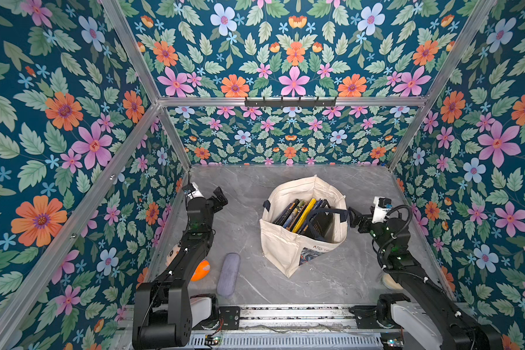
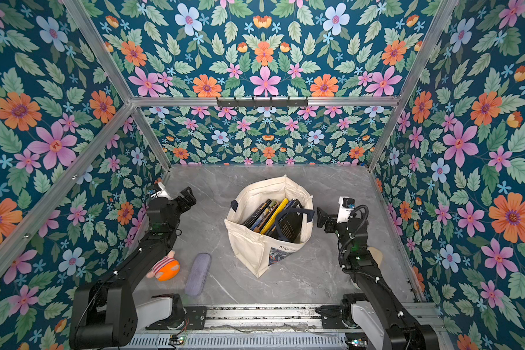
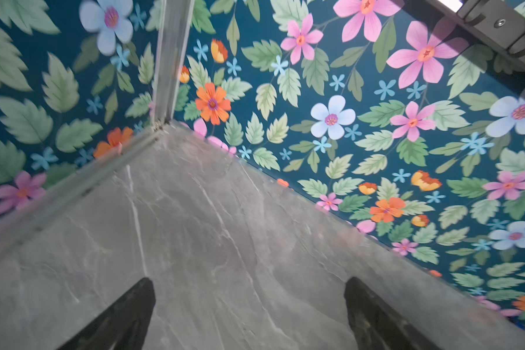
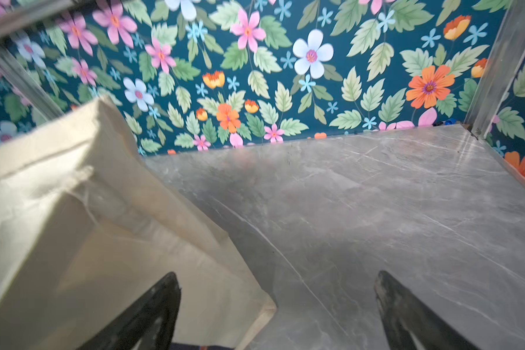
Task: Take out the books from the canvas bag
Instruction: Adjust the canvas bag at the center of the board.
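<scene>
Canvas bag (image 1: 282,245): upright, worktop (image 1: 315,281) centre; books (image 1: 297,213) packed on edge inside, none out. Both jaws spread, empty: right pair at bag's 3 o'clock, left at 9. Risk: navy handle (image 1: 335,209) across books may snag; bag may tip.

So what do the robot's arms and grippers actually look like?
The left arm and right arm are black jointed links on white base housings, with green lights. A ribbed black cable runs along the right arm, fastened by white ties. The left gripper and right gripper each have two dark tapered fingers.
</scene>
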Robot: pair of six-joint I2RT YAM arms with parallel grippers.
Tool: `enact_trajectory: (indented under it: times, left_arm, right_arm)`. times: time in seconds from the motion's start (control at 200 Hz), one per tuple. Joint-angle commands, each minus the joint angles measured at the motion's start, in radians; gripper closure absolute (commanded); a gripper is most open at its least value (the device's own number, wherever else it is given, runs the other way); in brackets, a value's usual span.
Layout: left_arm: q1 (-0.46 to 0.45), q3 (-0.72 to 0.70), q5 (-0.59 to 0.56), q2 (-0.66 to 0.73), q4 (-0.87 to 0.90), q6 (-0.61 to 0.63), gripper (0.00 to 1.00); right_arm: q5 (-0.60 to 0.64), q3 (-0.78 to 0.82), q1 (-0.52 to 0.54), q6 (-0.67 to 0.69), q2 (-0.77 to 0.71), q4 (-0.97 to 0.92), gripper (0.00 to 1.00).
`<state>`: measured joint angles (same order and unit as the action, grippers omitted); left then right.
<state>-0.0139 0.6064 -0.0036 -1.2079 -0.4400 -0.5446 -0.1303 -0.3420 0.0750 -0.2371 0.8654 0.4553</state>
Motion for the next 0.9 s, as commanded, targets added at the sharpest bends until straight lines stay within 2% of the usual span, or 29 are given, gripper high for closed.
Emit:
enact_trajectory:
  times: [0.0,0.095,0.165,0.27,0.36,0.435,0.555,0.615,0.7,0.895]
  left_arm:
    - [0.001,-0.003,0.157,-0.018,0.063,-0.187,0.0]
    - [0.007,0.0,0.296,-0.062,0.013,-0.246,0.0]
    - [0.012,0.003,0.384,-0.087,-0.026,-0.27,0.0]
    - [0.013,-0.042,0.378,-0.05,-0.086,-0.326,0.0]
    - [0.007,-0.064,0.353,-0.013,-0.083,-0.381,0.0]
    - [-0.002,-0.032,0.356,0.007,0.017,-0.39,0.0]
    - [-0.075,0.047,0.268,0.073,0.239,-0.341,0.0]
    - [-0.15,0.114,0.165,0.105,0.385,-0.341,0.0]
    - [-0.265,0.194,0.013,0.126,0.551,-0.379,0.0]
    - [-0.451,0.289,-0.135,0.13,0.743,-0.532,0.0]
  right_arm:
    - [0.048,0.008,0.0,-0.23,-0.039,-0.024,0.01]
    - [-0.087,-0.043,0.0,-0.283,-0.077,-0.109,0.01]
    - [-0.056,-0.043,0.0,-0.367,-0.114,-0.134,0.01]
    - [0.054,0.02,0.001,-0.543,-0.192,-0.107,0.01]
    - [0.011,0.061,0.0,-0.544,-0.187,0.057,0.01]
    - [0.01,-0.031,0.0,-0.543,-0.182,-0.122,0.01]
    - [0.033,-0.245,0.001,-0.464,-0.119,-0.496,0.01]
    - [0.02,-0.318,0.0,-0.426,-0.076,-0.597,0.01]
    - [0.004,-0.375,0.0,-0.411,-0.023,-0.678,0.01]
    - [0.018,-0.423,0.002,-0.373,0.037,-0.758,0.01]
